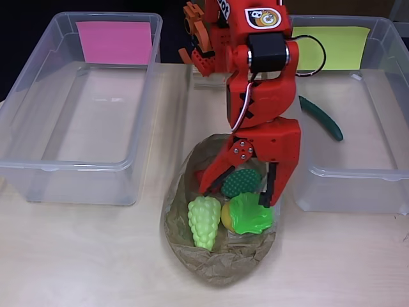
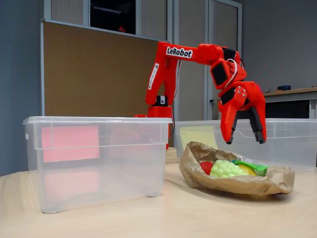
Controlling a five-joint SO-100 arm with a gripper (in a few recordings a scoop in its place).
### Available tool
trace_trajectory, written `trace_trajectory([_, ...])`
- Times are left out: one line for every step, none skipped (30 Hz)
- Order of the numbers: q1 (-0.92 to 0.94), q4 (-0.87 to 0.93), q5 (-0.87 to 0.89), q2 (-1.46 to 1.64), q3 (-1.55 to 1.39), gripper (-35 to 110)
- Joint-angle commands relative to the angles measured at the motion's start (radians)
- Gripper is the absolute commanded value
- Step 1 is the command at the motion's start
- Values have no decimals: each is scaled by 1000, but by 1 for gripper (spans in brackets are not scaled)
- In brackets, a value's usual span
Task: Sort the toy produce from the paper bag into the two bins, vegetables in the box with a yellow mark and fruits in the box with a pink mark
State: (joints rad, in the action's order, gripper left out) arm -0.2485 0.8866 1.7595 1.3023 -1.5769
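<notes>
1. A clear plastic bin with a pink paper mark [image 1: 80,109] fills the upper left of the overhead view; nothing lies inside it.
2. A clear plastic bin with a yellow paper mark [image 1: 358,128] sits at upper right, holding a long dark green toy vegetable [image 1: 321,118].
3. The red arm's gripper [image 1: 238,187] hangs at frame centre above the bag, jaws spread wide and holding nothing.
4. The crumpled brown paper bag [image 1: 217,262] lies open at lower centre between the bins.
5. Inside it: a pale green grape bunch [image 1: 204,220], a bright green leafy piece [image 1: 249,214], a dark green bumpy piece [image 1: 241,182], and a red piece [image 2: 206,167].
</notes>
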Motion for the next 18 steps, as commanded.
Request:
trace_trajectory([-38,-20,150,5,-11,51])
trace_trajectory([-44,-21,181,2,-12,51])
trace_trajectory([-49,-25,206,-3,-14,51])
trace_trajectory([-52,-28,227,-11,-18,51])
trace_trajectory([-54,-32,247,-18,-25,50])
trace_trajectory([-54,-38,264,-28,-29,50])
trace_trajectory([-54,-43,287,-38,-34,50])
trace_trajectory([-52,-49,310,-54,-34,50])
trace_trajectory([-51,-64,324,-69,-34,50])
trace_trajectory([-49,-77,342,-86,-34,49])
trace_trajectory([-49,-86,357,-103,-29,49])
trace_trajectory([-48,-94,364,-120,-23,48])
trace_trajectory([-46,-100,367,-137,-15,48])
trace_trajectory([-44,-103,373,-149,-9,47])
trace_trajectory([-43,-106,376,-161,-2,45])
trace_trajectory([-40,-107,374,-172,9,43])
trace_trajectory([-37,-104,374,-179,18,40])
trace_trajectory([-35,-103,374,-186,23,37])
